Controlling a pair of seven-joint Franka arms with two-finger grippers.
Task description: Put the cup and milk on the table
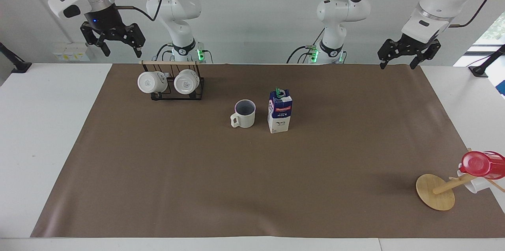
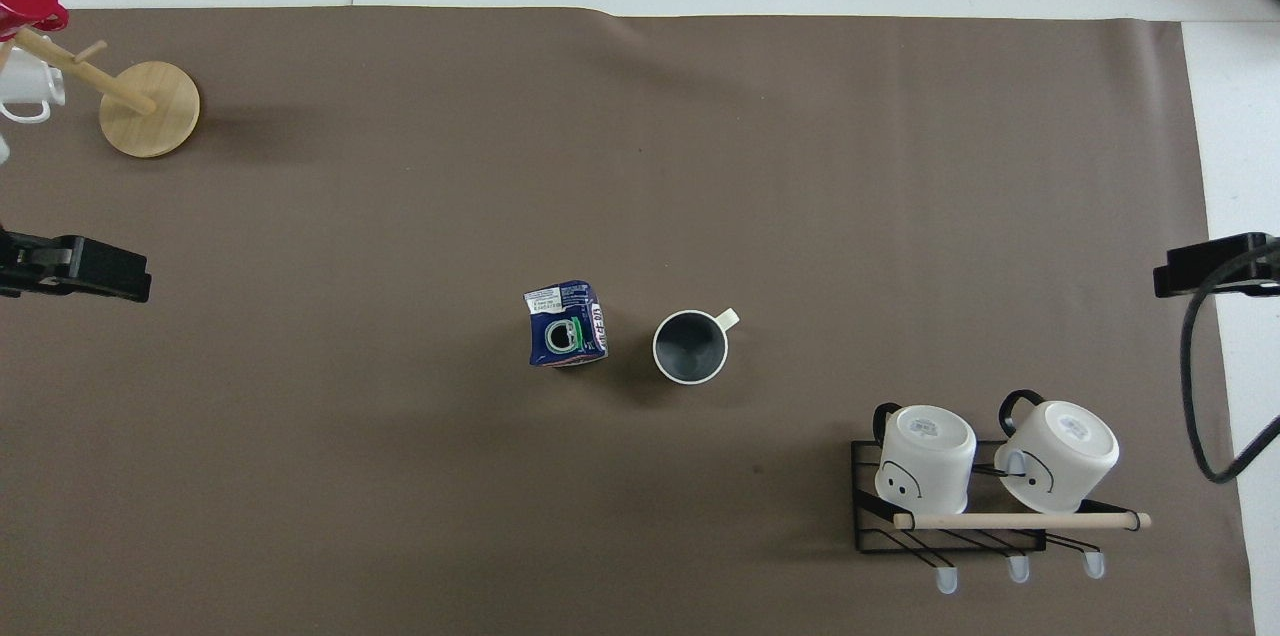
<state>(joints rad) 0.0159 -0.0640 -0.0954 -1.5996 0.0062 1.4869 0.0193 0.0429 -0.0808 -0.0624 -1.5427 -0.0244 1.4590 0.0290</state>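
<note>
The cream ribbed cup (image 1: 244, 113) stands upright on the brown mat (image 1: 252, 188) of the white table (image 1: 39, 132), its handle toward the right arm's end. The blue-and-white milk carton (image 1: 279, 113) stands upright right beside it, toward the left arm's end, not touching it. Both also show in the overhead view, the cup (image 2: 690, 346) and the milk (image 2: 565, 326). My right gripper (image 1: 120, 50) hangs open and empty, high over the table's edge by the mug rack. My left gripper (image 1: 397, 64) hangs open and empty, high over the mat's corner at the left arm's end.
A black wire rack (image 1: 177, 94) with two glossy white mugs (image 1: 152, 82) stands near the robots at the right arm's end. An upright wooden mug tree (image 1: 436, 191) with a red cup (image 1: 482, 163) and a white mug stands far from the robots at the left arm's end.
</note>
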